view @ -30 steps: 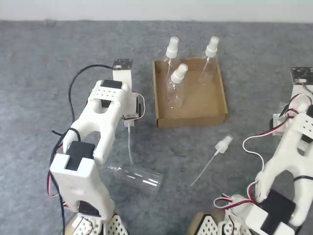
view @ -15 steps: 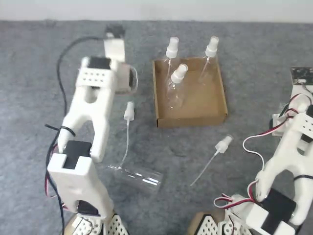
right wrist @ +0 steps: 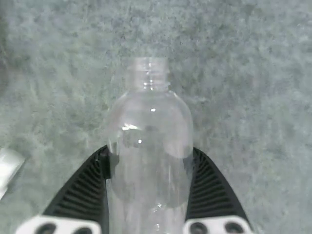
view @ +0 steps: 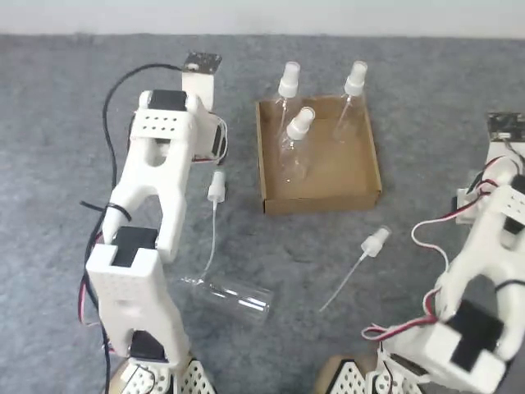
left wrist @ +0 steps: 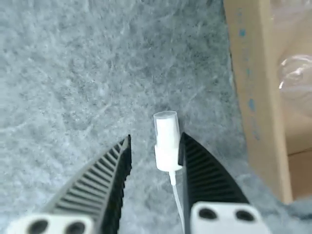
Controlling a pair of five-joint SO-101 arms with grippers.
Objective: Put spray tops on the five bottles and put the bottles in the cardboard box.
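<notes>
Left gripper (left wrist: 155,138) straddles a spray top (left wrist: 166,141); right gripper (right wrist: 150,151) clasps a bottle (right wrist: 148,124).

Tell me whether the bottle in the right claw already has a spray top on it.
No, the bottle in the right claw shows a bare, open threaded neck.

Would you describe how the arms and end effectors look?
The left arm and right arm are white links with black servo blocks, trailing black and red-white cables. The left end effector and right end effector have black ribbed fingers on white bases.
</notes>
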